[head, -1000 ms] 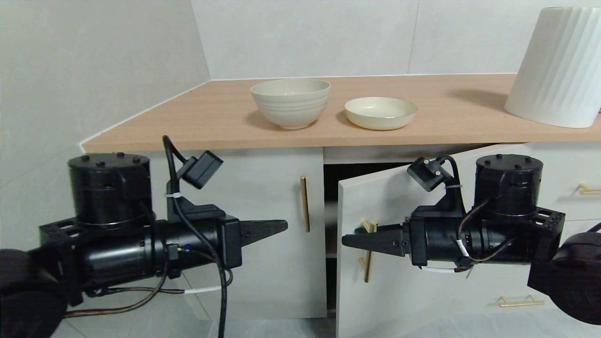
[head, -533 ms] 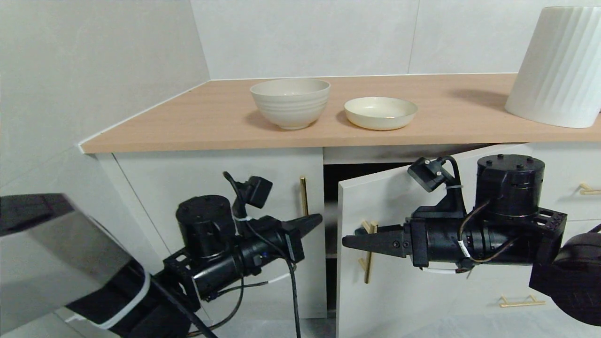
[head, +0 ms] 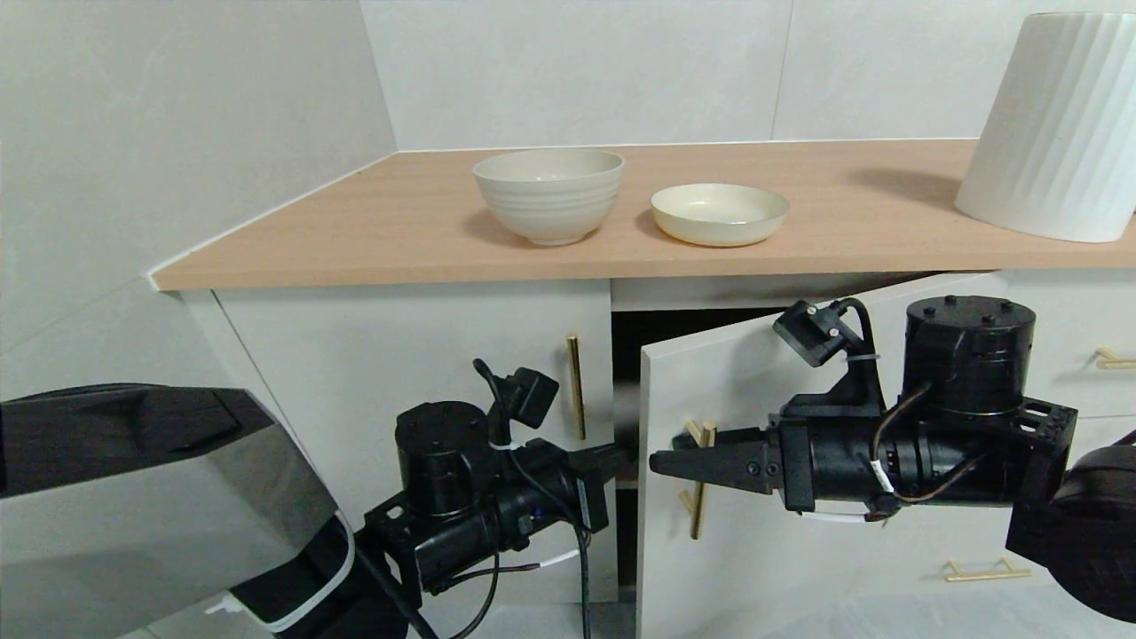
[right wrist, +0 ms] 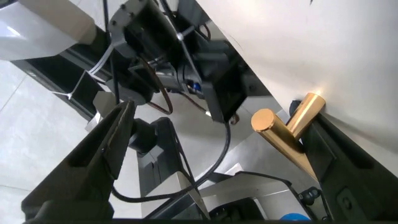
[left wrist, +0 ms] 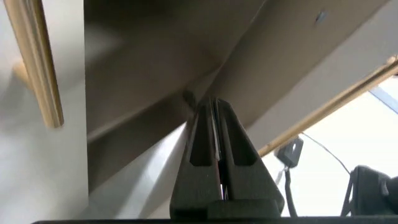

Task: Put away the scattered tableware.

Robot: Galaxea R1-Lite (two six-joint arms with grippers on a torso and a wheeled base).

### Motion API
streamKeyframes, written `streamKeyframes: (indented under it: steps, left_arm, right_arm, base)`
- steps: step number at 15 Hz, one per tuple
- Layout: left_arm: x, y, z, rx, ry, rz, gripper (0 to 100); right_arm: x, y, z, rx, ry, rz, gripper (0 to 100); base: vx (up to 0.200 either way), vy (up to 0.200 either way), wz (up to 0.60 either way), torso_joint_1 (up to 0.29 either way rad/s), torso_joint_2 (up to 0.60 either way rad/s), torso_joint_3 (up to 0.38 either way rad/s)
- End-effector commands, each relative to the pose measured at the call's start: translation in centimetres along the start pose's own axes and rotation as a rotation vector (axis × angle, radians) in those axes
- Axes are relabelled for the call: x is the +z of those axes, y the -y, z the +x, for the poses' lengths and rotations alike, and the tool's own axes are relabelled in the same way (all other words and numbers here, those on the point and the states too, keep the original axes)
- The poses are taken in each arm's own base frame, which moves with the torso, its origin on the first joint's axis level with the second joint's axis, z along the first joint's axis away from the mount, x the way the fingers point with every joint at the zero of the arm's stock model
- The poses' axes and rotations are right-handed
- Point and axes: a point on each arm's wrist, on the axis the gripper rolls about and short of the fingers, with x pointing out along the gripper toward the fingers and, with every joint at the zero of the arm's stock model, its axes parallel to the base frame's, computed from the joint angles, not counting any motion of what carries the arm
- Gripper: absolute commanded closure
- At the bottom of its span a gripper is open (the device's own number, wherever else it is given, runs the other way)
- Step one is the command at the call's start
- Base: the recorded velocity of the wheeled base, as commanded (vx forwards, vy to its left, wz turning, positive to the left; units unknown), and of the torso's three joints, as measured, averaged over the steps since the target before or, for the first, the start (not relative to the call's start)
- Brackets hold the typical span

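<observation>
Sitting on the wood table (head: 373, 235), untouched, are the two pcs of tableware: a ribbed bowl (head: 548, 193) at approx 12 o'clock from the robot, and a shallow dish (head: 720, 214) just beside it at the bowl's 3 o'clock, not touching. A tall white ribbed object (head: 1052, 124) stands well apart at the table's far 3 o'clock end. Below the table, the closed door (head: 417, 373) of the cabinet, w/ its upright gold handle (head: 575, 386), is on the 9 o'clock side. The ajar door (head: 737, 550) is on the 3 o'clock side, w/ a dark gap between them. Left gripper (head: 624, 454) is low, tip poked into that gap, fingers (left wrist: 200, 134) pressed together w/ nothing in them. Right gripper (head: 658, 461) is level w/ it at its 3 o'clock, tips near the left's, in front of the ajar door. Its fingers (right wrist: 109, 149) are spread wide either side of that door's gold bar (right wrist: 289, 124), which sits nearer one finger; can't tell if touching.
</observation>
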Motion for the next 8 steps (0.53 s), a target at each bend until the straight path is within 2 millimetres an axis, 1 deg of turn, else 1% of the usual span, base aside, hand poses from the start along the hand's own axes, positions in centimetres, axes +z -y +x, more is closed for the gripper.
streamKeyframes:
  steps: [1,3,5,8]
  left_arm:
    - [-0.1,0.5,0.3,-0.033,0.015,0.010,100]
    - [0.1,0.8,0.5,-0.055,0.025,0.016,100]
    - [0.2,0.8,0.5,-0.056,0.028,0.017,100]
    - [0.5,1.1,0.8,-0.068,0.042,0.025,100]
  right_arm:
    - [-0.3,0.1,-0.1,-0.008,-0.008,0.009,0]
    - [-0.5,-0.1,-0.5,-0.010,-0.008,0.001,0]
    - [-0.8,-0.7,-1.6,-0.018,0.000,-0.001,0]
    - [-1.9,-0.5,-2.8,-0.052,-0.011,0.000,0]
  base:
    - [0.000,0.000,0.00,0.000,0.00,0.000]
    - [0.000,0.000,0.00,0.000,0.00,0.000]
    - [0.000,0.000,0.00,0.000,0.00,0.000]
    - [0.000,0.000,0.00,0.000,0.00,0.000]
